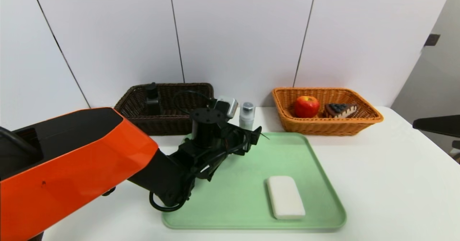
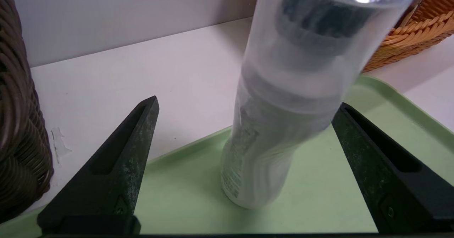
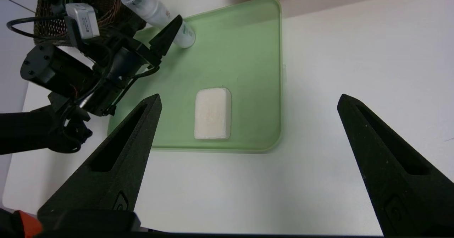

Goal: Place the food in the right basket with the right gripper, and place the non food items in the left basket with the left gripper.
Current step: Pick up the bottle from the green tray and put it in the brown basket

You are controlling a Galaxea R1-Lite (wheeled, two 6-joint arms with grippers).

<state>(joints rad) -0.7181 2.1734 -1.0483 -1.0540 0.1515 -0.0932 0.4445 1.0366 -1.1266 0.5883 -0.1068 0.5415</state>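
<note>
Bottle (image 2: 283, 99) upright on tray (image 2: 319, 195), between wide-spread fingers of left gripper (image 2: 244, 110), ungrasped.

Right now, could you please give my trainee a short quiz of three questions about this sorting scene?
1. True or false: the left pincer is already shut on the clear-capped bottle.
2. Which foods lie in the orange basket?
A. apple and cake slice
B. banana and bread
C. nothing
3. Fill in: the white soap bar lies on the green ____.

Key
1. False: its fingers stand open, one on each side of the upright bottle.
2. A: a red apple and a cake slice.
3. tray

The right pincer hangs open above the table.
</note>
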